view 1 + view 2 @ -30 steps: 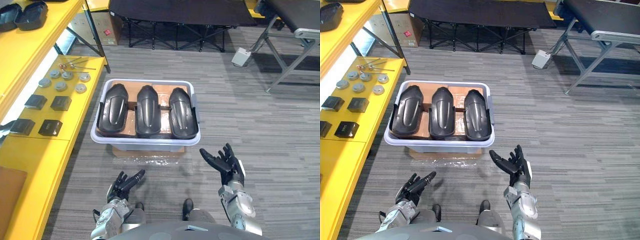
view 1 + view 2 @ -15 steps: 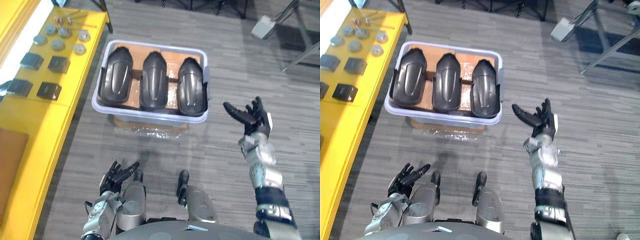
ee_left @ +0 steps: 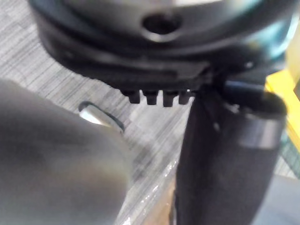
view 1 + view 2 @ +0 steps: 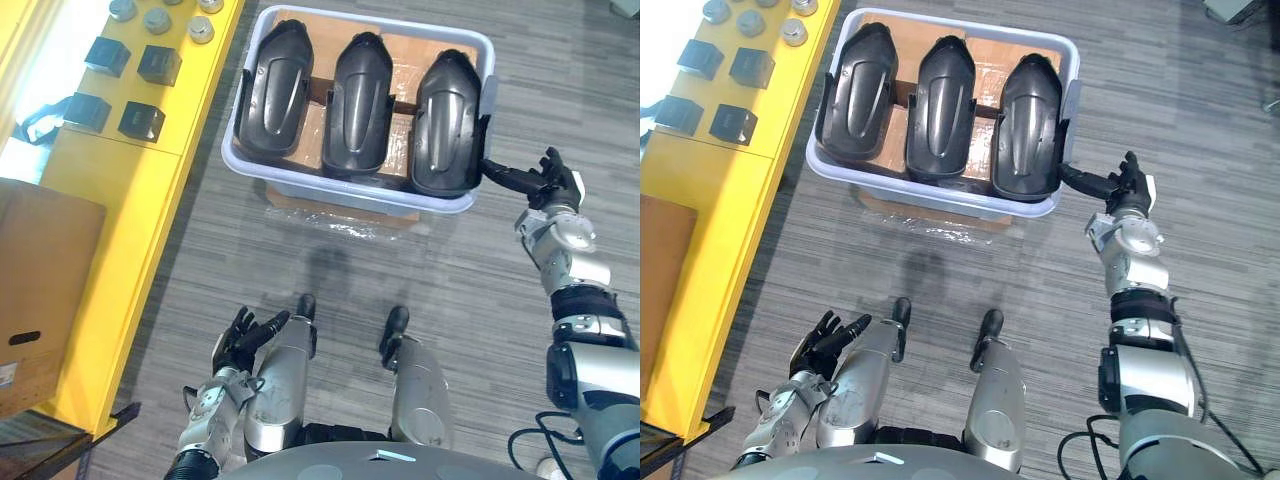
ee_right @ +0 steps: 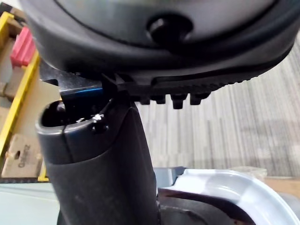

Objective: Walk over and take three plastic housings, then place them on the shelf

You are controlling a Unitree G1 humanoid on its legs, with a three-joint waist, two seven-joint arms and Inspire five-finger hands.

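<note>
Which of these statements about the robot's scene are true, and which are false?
1. Three black housings lie side by side in the bin. True.
2. The right hand holds a housing. False: its fingers are straight, reaching toward the bin's right end, and hold nothing.
3. The yellow shelf stands on the robot's left. True.
4. The left hand rests on the bin's rim. False: it is low and well short of the bin, its fingers relaxed.
</note>
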